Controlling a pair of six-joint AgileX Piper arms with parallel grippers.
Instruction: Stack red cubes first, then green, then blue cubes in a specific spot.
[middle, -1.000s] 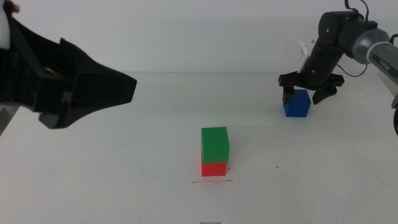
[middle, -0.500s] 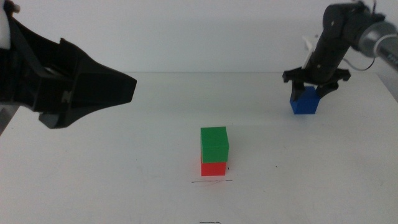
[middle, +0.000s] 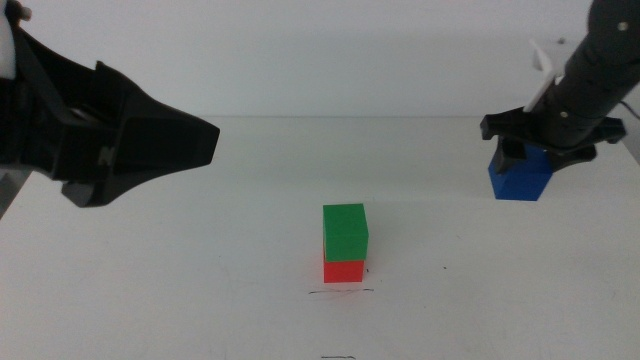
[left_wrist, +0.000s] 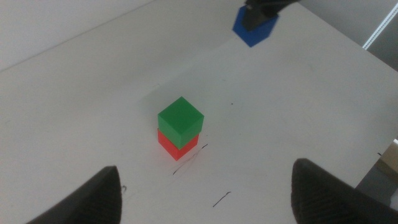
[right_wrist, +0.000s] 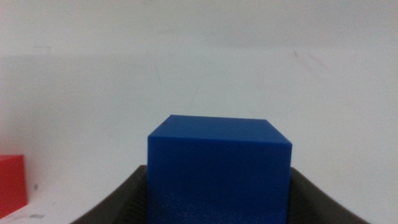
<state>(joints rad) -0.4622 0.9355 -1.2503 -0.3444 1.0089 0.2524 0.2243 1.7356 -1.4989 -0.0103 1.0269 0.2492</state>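
Green cube stacked on red at the marked spot; blue cube gripped at the far right.

The white table (middle: 200, 290) carries the stack. The left gripper (left_wrist: 205, 193) hangs high on the left side, its jaws spread wide with nothing between them. The right gripper (middle: 540, 150) is at the table's far right, its jaws pinching the blue cube (middle: 520, 175) from both sides. Near the table's middle the green cube (middle: 345, 232) sits squarely on the red cube (middle: 343, 270), well apart from the blue one. A thin dark pen line (middle: 340, 292) lies just in front of the stack.
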